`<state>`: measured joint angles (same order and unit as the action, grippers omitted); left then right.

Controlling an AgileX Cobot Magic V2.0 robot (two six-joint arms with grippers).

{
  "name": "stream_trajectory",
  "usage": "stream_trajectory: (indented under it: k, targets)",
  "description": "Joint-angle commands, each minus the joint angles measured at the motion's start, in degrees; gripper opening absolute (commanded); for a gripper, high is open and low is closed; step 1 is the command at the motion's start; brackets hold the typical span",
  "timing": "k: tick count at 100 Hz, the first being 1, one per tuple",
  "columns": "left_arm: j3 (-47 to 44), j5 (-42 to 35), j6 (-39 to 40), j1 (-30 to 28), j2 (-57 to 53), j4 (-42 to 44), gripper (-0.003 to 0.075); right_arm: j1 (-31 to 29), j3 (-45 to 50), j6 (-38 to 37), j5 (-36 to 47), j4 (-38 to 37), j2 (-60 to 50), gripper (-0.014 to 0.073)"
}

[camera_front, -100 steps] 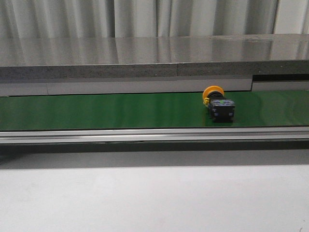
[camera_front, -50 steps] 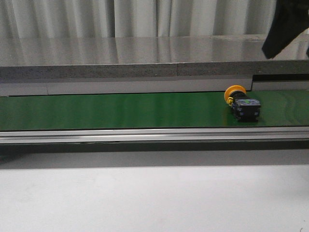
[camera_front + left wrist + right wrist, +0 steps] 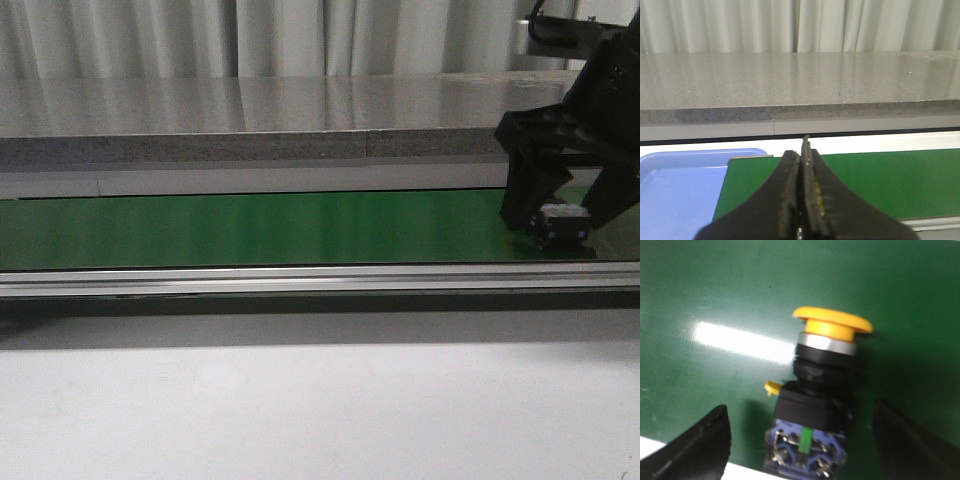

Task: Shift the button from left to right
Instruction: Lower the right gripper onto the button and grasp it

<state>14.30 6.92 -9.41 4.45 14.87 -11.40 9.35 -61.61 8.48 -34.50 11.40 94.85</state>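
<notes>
**Button carried right, my right tool now down over it**

Since the earlier frames the button [image 3: 560, 224] has ridden the green belt [image 3: 250, 228] from right of centre to the far right end, and my right tool [image 3: 563, 215] has come down from the upper right corner to straddle it. In the earliest frame no arm was in the front view at all.

Right tool: jaws spread wide, one finger [image 3: 528, 190] on each side of the button, neither pad touching it. In the right wrist view the two black fingertips [image 3: 695, 447] sit well apart from the button [image 3: 820, 390], with bare belt [image 3: 715, 300] between them and it. Not pinching anything.

Button: lies on its side on the belt, near the belt's front edge. The yellow-orange mushroom cap [image 3: 832, 322] points away from the wrist camera, then a silver collar, then the black body; the terminal end with pale markings and a green strip faces the camera. A small yellow tab sticks out at the body's side. In the front view only the body's end shows between my fingers; the cap is hidden by the tool.

Left tool [image 3: 802, 200]: jaws pressed together, nothing between them, held above the belt's left end [image 3: 880, 180]. A blue tray [image 3: 680, 185] sits just beside that end.

Beyond the belt runs a grey speckled worktop [image 3: 250, 110], with pale curtains behind it.
</notes>
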Motion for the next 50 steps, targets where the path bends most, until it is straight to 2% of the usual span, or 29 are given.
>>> stream_trajectory:
  k: [1, 10, 22, 27, 32, 50]
  targets:
    - [1.48, -4.92, 0.19, 0.40, 0.59, -0.50, -0.0020, 0.02, -1.80, 0.77, 2.46, -0.24, -1.21, 0.0559]
    - [1.48, -4.92, 0.19, 0.40, 0.59, -0.50, -0.0020, 0.02, -1.80, 0.77, 2.05, -0.24, -0.99, 0.0468]
    - [1.48, -4.92, 0.19, 0.40, 0.59, -0.50, -0.0020, -0.26, -2.24, 0.77, 0.51, -0.30, -1.48, 0.0269]
    - [1.48, -4.92, 0.19, 0.40, 0.59, -0.50, -0.0020, -0.27, -2.98, 0.77, -0.67, -0.47, -1.95, 0.0216]
    - [1.48, -4.92, 0.19, 0.40, 0.59, -0.50, -0.0020, -0.32, -4.03, 0.77, -2.14, -1.14, -2.58, 0.0194]
    - [1.48, -4.92, 0.19, 0.40, 0.59, -0.50, -0.0020, -2.55, -8.70, 0.77, -7.34, -5.70, -5.97, 0.0194]
